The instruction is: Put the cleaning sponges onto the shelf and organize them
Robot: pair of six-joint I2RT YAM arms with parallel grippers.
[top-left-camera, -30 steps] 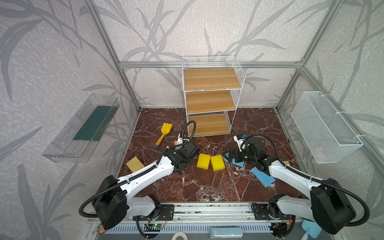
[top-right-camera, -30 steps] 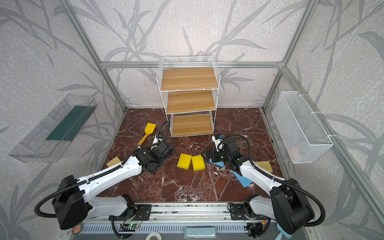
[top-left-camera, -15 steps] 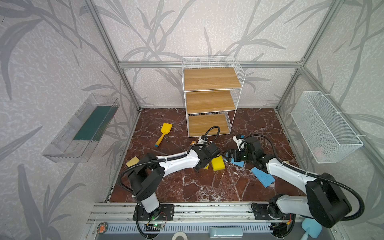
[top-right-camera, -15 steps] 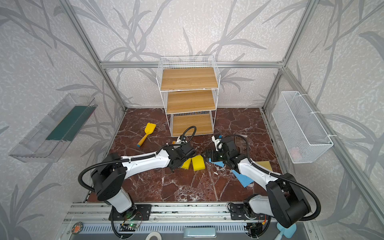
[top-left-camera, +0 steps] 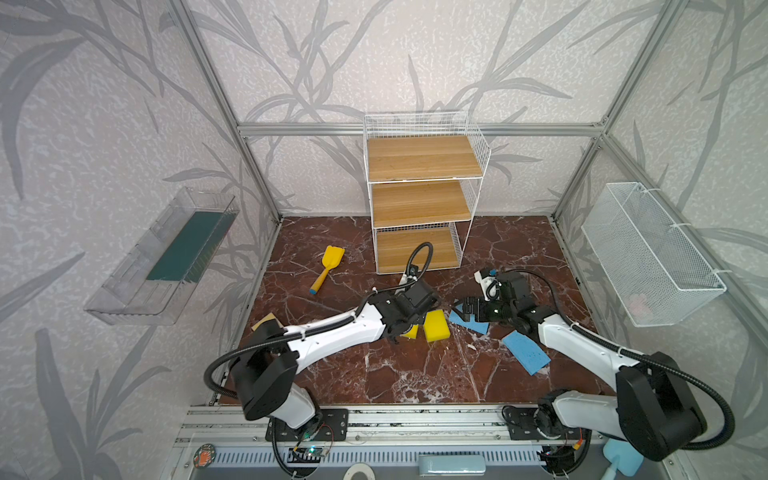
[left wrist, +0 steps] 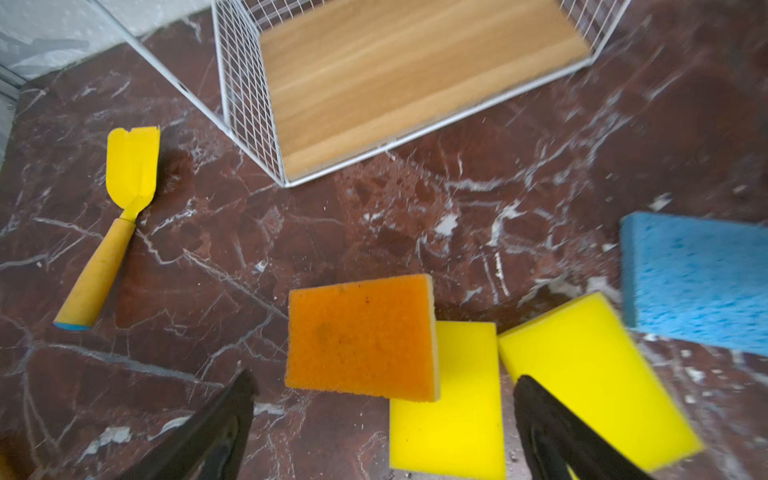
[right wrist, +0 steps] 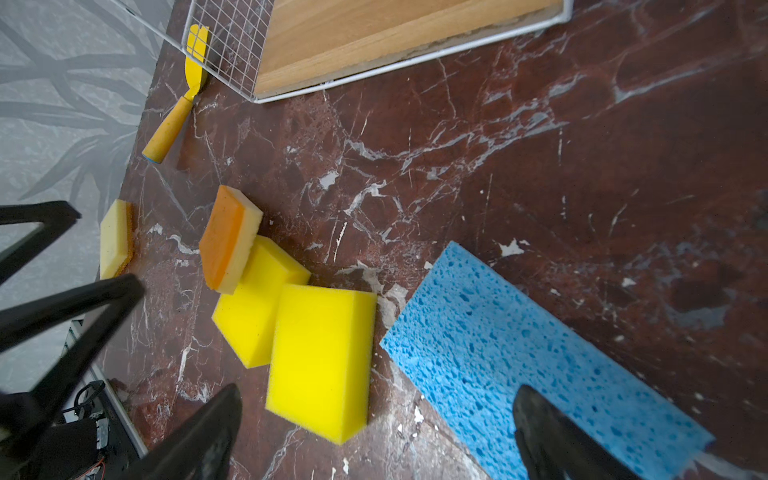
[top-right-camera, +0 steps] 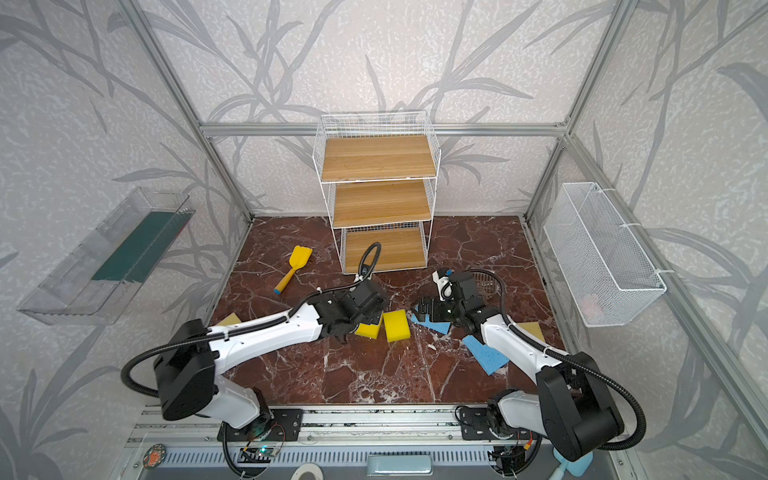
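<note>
A sponge (left wrist: 361, 338) is leaning on another sponge (left wrist: 453, 411) between the left gripper's (left wrist: 384, 376) jaws. A third sponge (right wrist: 519, 357) is lying under the right gripper's (right wrist: 378, 388) jaws.

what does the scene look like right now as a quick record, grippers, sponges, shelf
left gripper: open, above the orange sponge, holding nothing
right gripper: open, low over the blue sponge, holding nothing
yellow sponges: two, side by side on the marble surface
orange sponge: tilted, leaning over one of them
blue sponge: flat, beside the yellow pair
second blue sponge: flat, by the right arm
shelf: no sponge seen on its boards
toy shovel: left of the shelf
</note>
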